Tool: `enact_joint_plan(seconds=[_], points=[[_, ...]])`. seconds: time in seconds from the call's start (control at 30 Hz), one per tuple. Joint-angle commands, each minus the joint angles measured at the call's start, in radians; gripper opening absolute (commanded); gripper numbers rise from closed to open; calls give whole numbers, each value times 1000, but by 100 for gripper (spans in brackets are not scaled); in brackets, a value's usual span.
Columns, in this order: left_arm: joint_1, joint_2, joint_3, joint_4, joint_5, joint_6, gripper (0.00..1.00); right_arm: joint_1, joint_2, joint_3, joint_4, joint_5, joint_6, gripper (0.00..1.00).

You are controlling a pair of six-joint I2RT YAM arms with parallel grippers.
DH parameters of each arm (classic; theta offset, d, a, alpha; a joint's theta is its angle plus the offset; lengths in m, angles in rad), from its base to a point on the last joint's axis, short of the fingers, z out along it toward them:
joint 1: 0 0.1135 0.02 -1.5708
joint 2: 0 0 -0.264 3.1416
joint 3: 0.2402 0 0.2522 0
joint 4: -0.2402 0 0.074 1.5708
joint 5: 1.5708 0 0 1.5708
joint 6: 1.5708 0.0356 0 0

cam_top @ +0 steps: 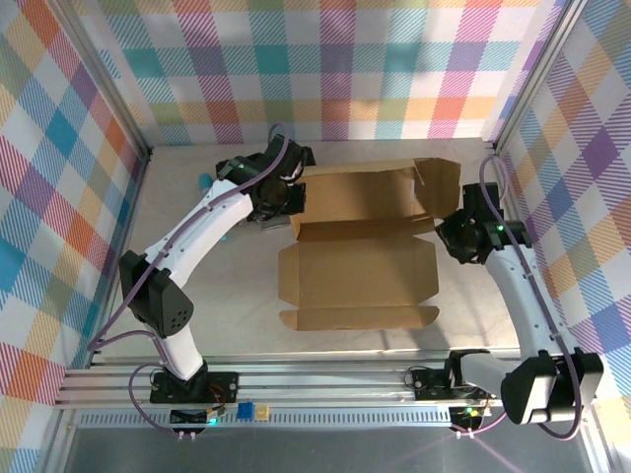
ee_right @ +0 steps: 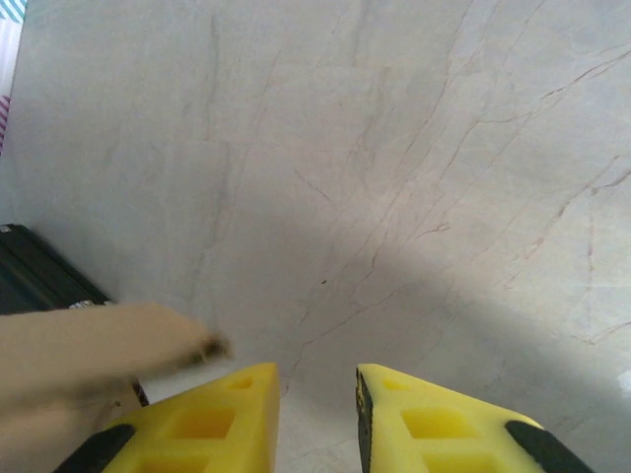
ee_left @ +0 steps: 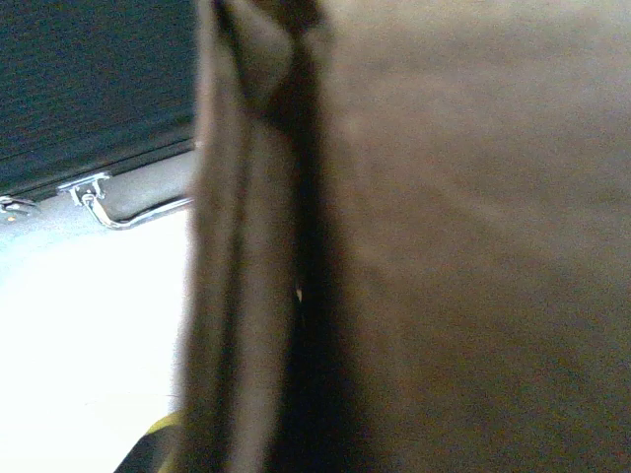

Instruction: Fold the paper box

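blurred brown cardboard of the paper box (ee_left: 463, 246) presses right up against your left wrist camera, one folded wall seen edge-on and running top to bottom. beside it on the left you get a sliver of yellow-and-black finger (ee_left: 148, 451), the bright table (ee_left: 79, 335), and further back a black case (ee_left: 89, 79) with a metal latch (ee_left: 89, 192). your left gripper (cam_top: 269, 204) is at the rear left corner of the box with its jaws together; the cardboard hides them, so you cannot tell whether that wall is pinched between them. from above, the box (cam_top: 360, 271) lies in the middle of the table (cam_top: 222, 296), mostly flat, its broad panel toward the arm bases and its far flaps partly raised and crumpled near the back right. your right gripper (cam_top: 456, 241) is just beside the box's right edge. on the right wrist camera its yellow fingers (ee_right: 227, 414) stand apart, the gripper (ee_right: 314, 379) holding nothing, bare table (ee_right: 394, 177) showing through the gap. a cardboard flap (ee_right: 89, 340) pokes in from the left beside the left finger, with the case edge (ee_right: 35, 271) behind it.
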Motion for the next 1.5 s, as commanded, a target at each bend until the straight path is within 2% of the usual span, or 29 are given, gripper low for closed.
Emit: enact_joint_plan(seconds=[0.0,0.4,0.7,0.87,0.93,1.03,1.2,1.33,1.47], points=[[5,9,45,-25,10,-26,0,-2,13,-3,67,-76,25,29],[4,50,69,-9,14,-67,0,90,38,71,78,-125,79,27],[4,65,98,-5,25,-70,0,137,130,116,85,-136,55,24],[4,58,97,-15,16,-65,0,138,126,144,75,-92,22,24],[5,56,96,-24,13,-61,0,138,93,166,100,-62,-20,27],[10,53,97,-32,21,-57,0,103,83,210,73,-61,-101,41],[19,60,123,-64,42,-44,0,-26,43,136,102,-217,-182,61],[25,60,127,-78,53,-40,0,-40,50,115,102,-293,-256,64],[25,61,130,-84,63,-40,0,-40,63,93,125,-323,-312,60]])
